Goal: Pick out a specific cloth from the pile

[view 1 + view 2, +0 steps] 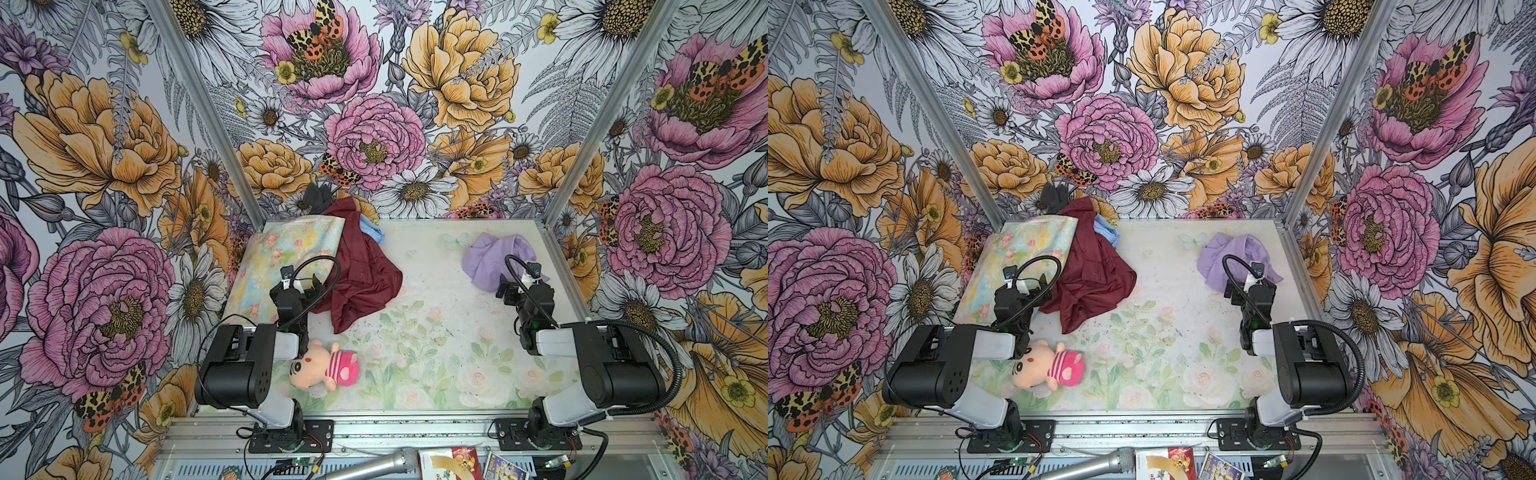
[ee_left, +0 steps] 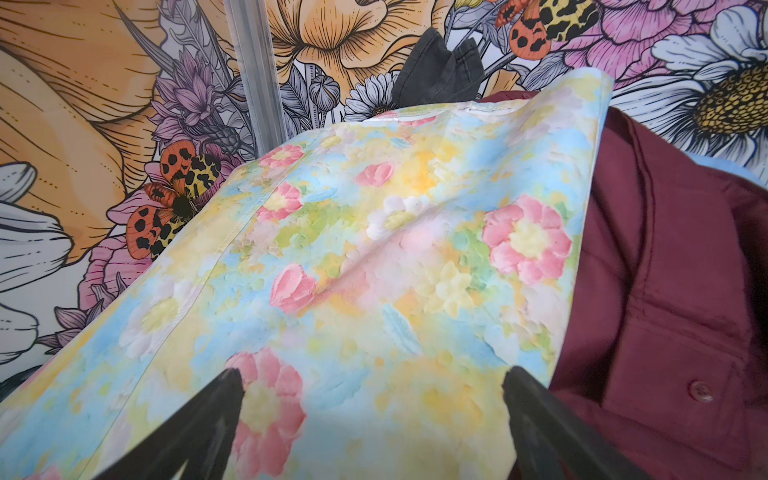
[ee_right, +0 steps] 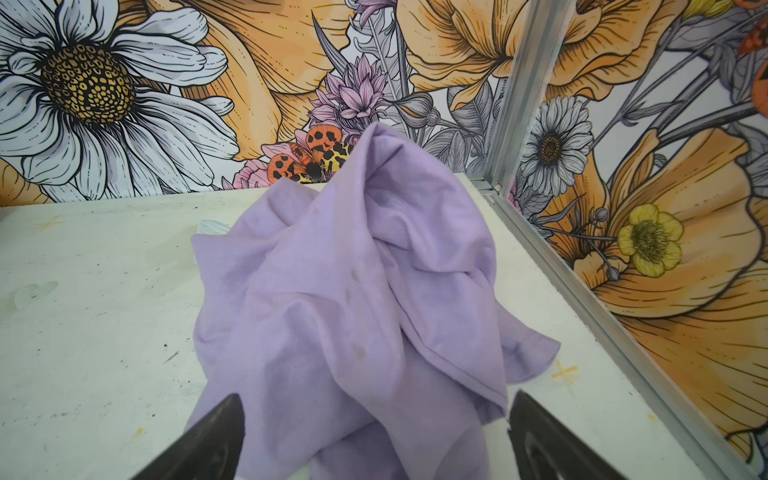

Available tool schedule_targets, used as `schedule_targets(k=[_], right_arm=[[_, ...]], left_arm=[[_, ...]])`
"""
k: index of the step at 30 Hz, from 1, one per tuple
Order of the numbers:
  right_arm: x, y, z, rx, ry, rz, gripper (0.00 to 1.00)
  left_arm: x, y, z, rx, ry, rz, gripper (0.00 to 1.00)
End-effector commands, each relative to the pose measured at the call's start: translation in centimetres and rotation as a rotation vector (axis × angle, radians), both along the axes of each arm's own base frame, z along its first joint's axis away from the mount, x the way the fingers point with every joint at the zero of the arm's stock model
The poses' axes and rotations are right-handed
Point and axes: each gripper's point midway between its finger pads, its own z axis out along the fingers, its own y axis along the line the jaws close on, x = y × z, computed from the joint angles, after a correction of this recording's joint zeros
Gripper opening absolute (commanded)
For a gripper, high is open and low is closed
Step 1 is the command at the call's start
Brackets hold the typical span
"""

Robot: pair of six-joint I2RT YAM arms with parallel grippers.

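The right hand, jaws wide apart and empty, sits at the near edge of the lavender cloth crumpled far right on the desk, well apart from the pile far left, where the left hand gapes too.

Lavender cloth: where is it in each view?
Top view: lavender cloth at rear right of table.
Top view: same spot.
Left wrist: not in it.
Right wrist: centre, filling the foreground.
Shared landmark: right rear aluminium corner post, beside it.
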Motion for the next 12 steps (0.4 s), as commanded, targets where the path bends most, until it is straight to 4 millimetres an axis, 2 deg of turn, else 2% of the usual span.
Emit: schedule_targets(k=[1,12], right_arm=[[0.25,0.48,0.29,-0.013,-0.009,0.025,1.00],[0.35,0.67,0.24,-0.021,-0.003,0.030,0.99]], left_arm=[[0.24,0.23,1.10,0.014,-0.038,0.013,0.99],[0.27,0.26,1.18,0.014,-0.040,0.014,0.99]])
